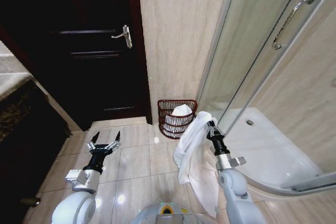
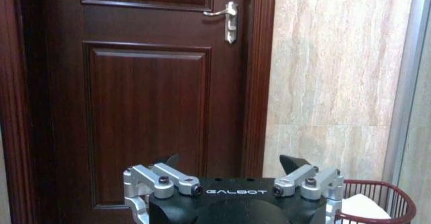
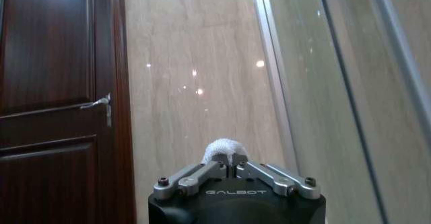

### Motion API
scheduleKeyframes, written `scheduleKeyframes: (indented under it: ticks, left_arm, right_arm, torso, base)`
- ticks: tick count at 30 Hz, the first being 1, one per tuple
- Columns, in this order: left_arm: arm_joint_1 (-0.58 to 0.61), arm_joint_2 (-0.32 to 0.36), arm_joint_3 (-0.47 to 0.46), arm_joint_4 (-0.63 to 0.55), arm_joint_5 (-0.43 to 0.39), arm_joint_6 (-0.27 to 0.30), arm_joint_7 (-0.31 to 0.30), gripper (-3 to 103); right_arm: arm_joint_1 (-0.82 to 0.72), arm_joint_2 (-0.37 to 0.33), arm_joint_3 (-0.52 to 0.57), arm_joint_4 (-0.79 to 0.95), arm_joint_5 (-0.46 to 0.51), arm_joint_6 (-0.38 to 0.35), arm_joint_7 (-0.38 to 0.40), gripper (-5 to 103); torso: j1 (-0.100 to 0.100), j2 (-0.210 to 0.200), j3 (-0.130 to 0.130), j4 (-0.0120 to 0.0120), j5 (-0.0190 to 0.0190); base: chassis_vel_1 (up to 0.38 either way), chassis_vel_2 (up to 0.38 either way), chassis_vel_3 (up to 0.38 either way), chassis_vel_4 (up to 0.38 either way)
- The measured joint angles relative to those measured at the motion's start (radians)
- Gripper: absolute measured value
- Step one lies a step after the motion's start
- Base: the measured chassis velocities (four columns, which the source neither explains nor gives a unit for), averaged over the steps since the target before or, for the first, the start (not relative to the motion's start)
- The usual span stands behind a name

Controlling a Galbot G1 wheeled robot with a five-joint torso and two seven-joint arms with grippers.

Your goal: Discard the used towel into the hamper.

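Nearest the robot, the left hand (image 1: 105,141) hovers low over the pale glossy tiled floor (image 1: 134,166), its dark fingers spread wide and empty. Beside it, the right hand (image 1: 211,128) is raised with its fingers pinched tight on a top fold of the large white terry-cloth towel (image 1: 194,156), which hangs from that pinch in a long limp drape toward the floor. The cloth appears soft, light and shapeless; held by one small bunch it should swing and trail, so a hold near the top edge suits lowering it in tail first. Just beyond, the small round dark reddish-brown open-weave hamper (image 1: 177,117) stands against the beige marble wall (image 1: 176,35), already holding some white cloth (image 1: 181,111). Farther left is the dark wooden door (image 1: 89,45).
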Motion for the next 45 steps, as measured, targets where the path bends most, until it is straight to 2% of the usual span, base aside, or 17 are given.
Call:
scheduleKeyframes:
  ticks: [7,14,18,30,38,45]
  left_arm:
    - [0.000,0.000,0.000,0.000,0.000,0.000,0.000,98]
    - [0.000,0.000,0.000,0.000,0.000,0.000,0.000,98]
    - [0.000,0.000,0.000,0.000,0.000,0.000,0.000,98]
    - [0.000,0.000,0.000,0.000,0.000,0.000,0.000,98]
    - [0.000,0.000,0.000,0.000,0.000,0.000,0.000,98]
    - [0.000,0.000,0.000,0.000,0.000,0.000,0.000,98]
  right_arm:
    - [-0.015,-0.033,0.036,0.127,0.000,-0.062,0.006,3]
    - [-0.009,-0.122,0.059,0.271,0.091,-0.130,-0.008,3]
    - [-0.006,-0.149,0.056,0.315,0.130,-0.154,-0.007,3]
    - [0.034,-0.213,0.065,0.362,0.176,-0.183,0.014,3]
    - [0.073,-0.310,0.093,0.369,0.218,-0.198,0.031,3]
    - [0.076,-0.325,0.106,0.369,0.232,-0.198,0.038,3]
  torso:
    - [0.015,0.034,0.020,0.0000,0.0001]
    - [0.031,0.070,0.039,0.0001,0.0001]
    - [0.038,0.087,0.049,0.0002,0.0000]
    - [0.061,0.137,0.075,0.0002,0.0000]
    - [0.080,0.179,0.099,0.0003,0.0001]
    - [0.092,0.208,0.116,0.0002,0.0000]
  base:
    - [0.000,0.000,0.000,0.000]
    - [0.000,0.000,0.000,0.000]
    - [0.000,0.000,0.000,0.000]
    - [0.000,0.000,0.000,0.000]
    - [0.000,0.000,0.000,0.000]
    - [0.000,0.000,0.000,0.000]
